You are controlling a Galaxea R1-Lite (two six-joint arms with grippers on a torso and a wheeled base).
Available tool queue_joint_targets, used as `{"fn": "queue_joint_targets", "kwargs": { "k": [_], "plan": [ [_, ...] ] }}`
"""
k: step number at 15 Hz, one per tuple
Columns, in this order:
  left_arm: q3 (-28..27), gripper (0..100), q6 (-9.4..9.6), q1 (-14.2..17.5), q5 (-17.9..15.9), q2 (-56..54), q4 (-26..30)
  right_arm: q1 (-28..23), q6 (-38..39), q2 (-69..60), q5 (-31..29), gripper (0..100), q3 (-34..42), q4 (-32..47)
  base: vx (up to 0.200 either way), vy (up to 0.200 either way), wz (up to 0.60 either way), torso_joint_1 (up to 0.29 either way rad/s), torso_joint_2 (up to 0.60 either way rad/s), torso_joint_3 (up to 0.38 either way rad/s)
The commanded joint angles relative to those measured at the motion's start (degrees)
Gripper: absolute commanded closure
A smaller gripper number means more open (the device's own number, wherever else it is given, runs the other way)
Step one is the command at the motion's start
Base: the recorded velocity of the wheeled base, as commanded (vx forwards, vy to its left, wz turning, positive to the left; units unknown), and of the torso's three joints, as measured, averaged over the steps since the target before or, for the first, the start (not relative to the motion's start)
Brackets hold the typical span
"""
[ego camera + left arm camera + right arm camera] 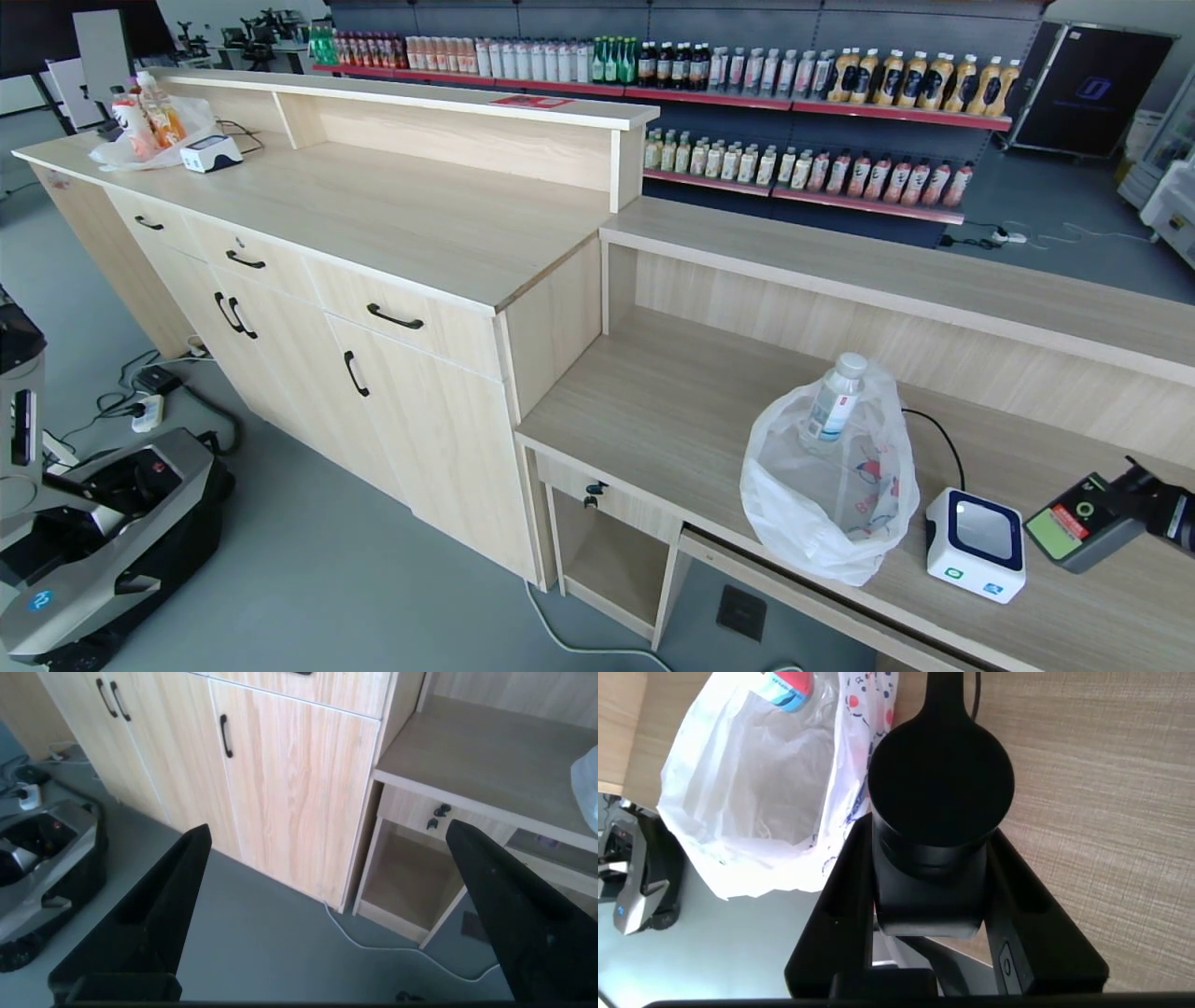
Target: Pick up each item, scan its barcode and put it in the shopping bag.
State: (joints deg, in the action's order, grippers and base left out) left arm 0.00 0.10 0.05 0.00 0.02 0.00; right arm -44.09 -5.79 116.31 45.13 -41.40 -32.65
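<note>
A white plastic shopping bag (831, 504) stands open on the low desk (653, 411) with a clear water bottle (834, 397) upright inside it. Right of the bag sits a white barcode scanner (976, 543) with its black cable running back. My right gripper (1137, 499) is at the far right edge, shut on a dark box (1078, 523) with a green and red label, held just right of the scanner. In the right wrist view the dark box (938, 793) sits between the fingers (831, 933), beside the bag (757, 793). My left gripper (327, 915) hangs open over the floor before the cabinet.
A raised ledge (896, 271) backs the desk. The tall counter (373, 215) to the left carries another bag of goods (140, 126) and a second scanner (211, 152). Shelves of bottles (794, 84) line the back. Cables (140, 401) lie on the floor at left.
</note>
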Motion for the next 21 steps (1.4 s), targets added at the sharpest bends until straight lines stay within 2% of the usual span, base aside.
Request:
{"fn": "queue_joint_targets", "kwargs": {
  "k": [1,15,21],
  "plan": [
    [0.0,0,-0.01,0.04,0.0,-0.02,0.0,0.24,-0.01,0.5,0.05,100,0.0,-0.22,0.0,0.0,0.0,0.0,0.0,0.0],
    [0.0,0,-0.01,0.04,0.0,-0.02,0.0,1.2,0.08,2.52,0.13,100,-0.26,-1.63,0.0,0.0,0.0,0.0,0.0,0.0],
    [0.0,0,-0.01,0.04,0.0,-0.02,0.0,1.64,1.48,-0.65,1.54,100,-0.35,-1.63,0.0,0.0,0.0,0.0,0.0,0.0]
  ]
}}
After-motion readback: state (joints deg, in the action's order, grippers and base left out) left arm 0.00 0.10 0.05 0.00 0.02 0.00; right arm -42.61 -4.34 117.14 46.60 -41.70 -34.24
